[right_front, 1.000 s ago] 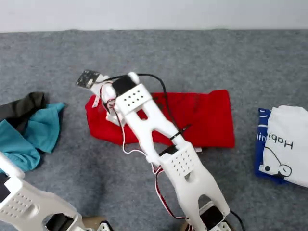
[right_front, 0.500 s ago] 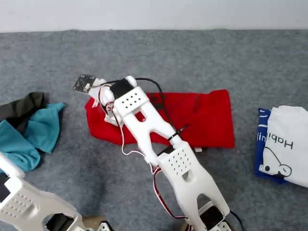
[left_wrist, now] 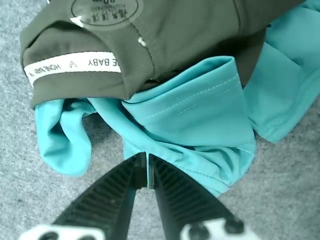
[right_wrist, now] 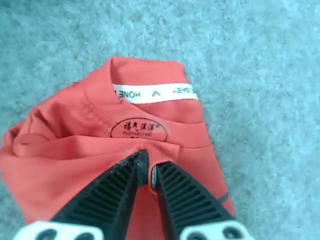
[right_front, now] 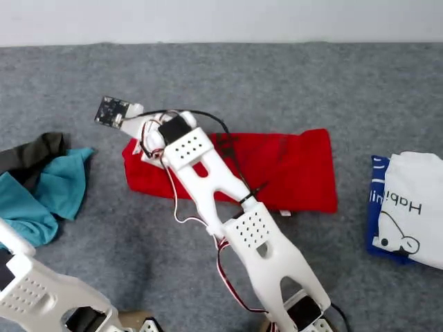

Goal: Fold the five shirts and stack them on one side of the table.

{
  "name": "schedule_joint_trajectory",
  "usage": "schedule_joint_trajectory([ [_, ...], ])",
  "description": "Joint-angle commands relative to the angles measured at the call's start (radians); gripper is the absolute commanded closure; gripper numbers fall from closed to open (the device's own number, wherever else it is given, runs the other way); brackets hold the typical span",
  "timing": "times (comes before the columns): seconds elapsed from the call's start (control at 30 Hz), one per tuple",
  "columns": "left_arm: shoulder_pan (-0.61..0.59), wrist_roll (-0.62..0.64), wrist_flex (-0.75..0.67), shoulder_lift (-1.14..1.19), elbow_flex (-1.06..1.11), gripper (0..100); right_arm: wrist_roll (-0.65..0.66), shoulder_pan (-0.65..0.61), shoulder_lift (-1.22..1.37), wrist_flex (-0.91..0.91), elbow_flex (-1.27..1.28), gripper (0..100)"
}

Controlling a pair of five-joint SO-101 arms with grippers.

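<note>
our right gripper (right_wrist: 146, 172) is pinched on a ridge of the red shirt (right_wrist: 150, 105) in the middle of the table (right_front: 277, 76), just beside its collar label. the bite looks thin, so we judge the cloth could slip out mid-fold or drag askew. our left gripper (left_wrist: 148, 169) is pressed together at the teal shirt (left_wrist: 200, 130) hem, near the dark shirt (left_wrist: 175, 40). no bin here: a white shirt (right_front: 415, 207) rests on a blue shirt (right_front: 377, 207).

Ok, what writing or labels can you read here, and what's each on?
Red shirt, white neck tape: brand lettering; oval stamp below, too small.
Dark shirt, white neck tape: same lettering; oval stamp, too small.
White shirt: large dark letters, cut off.
Blue shirt beneath: white letters, mostly hidden.
</note>
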Motion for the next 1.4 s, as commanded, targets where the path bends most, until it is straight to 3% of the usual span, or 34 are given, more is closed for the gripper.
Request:
schedule_joint_trajectory([
  [0.0,0.000,0.002,-0.026,-0.058,-0.005,98,0.009,0.018,-0.007,0.013,-0.054,94.7],
  [0.17,0.000,0.000,-0.026,-0.060,-0.005,98,0.005,0.068,-0.030,0.091,-0.055,83.5],
  [0.47,0.003,0.000,-0.023,-0.063,-0.005,98,0.003,0.067,-0.185,0.196,-0.049,83.5],
  [0.73,0.003,0.000,-0.021,-0.064,-0.005,98,0.003,0.054,-0.153,0.193,-0.054,83.6],
  [1.37,0.000,0.002,-0.021,-0.064,-0.004,98,0.005,0.168,-0.056,0.309,-0.055,83.6],
])
